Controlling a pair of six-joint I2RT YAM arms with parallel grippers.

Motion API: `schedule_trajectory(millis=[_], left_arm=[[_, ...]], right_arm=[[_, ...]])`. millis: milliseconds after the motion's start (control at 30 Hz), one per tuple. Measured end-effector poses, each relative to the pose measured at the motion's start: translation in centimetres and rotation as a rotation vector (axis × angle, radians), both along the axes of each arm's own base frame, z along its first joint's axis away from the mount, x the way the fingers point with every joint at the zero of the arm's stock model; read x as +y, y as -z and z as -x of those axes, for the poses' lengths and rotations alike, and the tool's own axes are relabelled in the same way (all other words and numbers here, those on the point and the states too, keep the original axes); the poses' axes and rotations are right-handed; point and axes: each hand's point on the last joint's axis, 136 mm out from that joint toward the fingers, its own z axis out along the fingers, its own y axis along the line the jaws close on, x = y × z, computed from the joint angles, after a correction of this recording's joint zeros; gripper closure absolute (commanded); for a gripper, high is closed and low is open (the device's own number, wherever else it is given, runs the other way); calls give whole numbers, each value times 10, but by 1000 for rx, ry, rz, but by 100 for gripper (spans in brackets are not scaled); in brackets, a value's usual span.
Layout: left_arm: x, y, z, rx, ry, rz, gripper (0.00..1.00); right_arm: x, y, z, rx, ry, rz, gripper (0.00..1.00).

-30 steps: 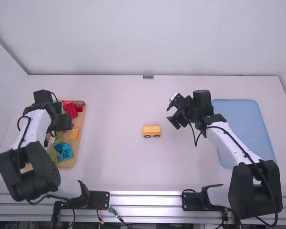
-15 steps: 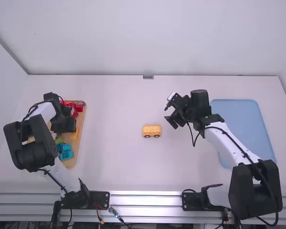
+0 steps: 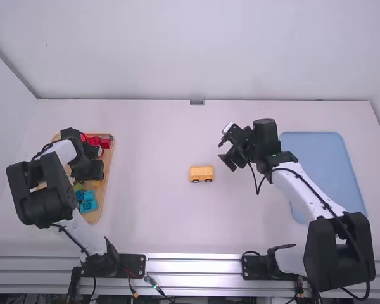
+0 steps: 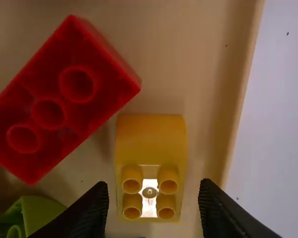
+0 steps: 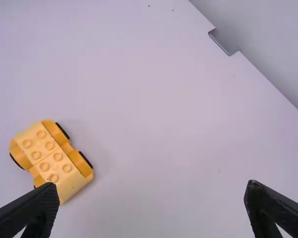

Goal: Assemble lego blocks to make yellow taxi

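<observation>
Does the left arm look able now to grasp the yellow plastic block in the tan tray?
Probably yes: its open hand seems lined up over the yellow block, one finger to each side. The red plastic block lies close by, but not between the fingers.

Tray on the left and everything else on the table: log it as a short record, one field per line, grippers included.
tray: left side of the table
tray contents: yellow block, red block, green block, blue blocks, among others
car base: mid-table, yellow, on black wheels, studs up, nothing on top
blue mat: right side of the table
left gripper: over the tray, open, lined up with the yellow block
right gripper: between car base and blue mat, open, empty
</observation>
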Motion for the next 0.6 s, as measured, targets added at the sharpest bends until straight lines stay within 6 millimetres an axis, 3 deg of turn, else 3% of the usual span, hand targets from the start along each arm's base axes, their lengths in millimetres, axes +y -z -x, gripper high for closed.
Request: schedule_trajectory(millis=[233, 600], left_arm=[[-2, 5, 1, -7, 0, 8, 53], [-1, 11, 2, -16, -20, -4, 70]], right_arm=[[0, 0, 0, 1, 0, 0, 1], [0, 1, 1, 4, 0, 1, 1]])
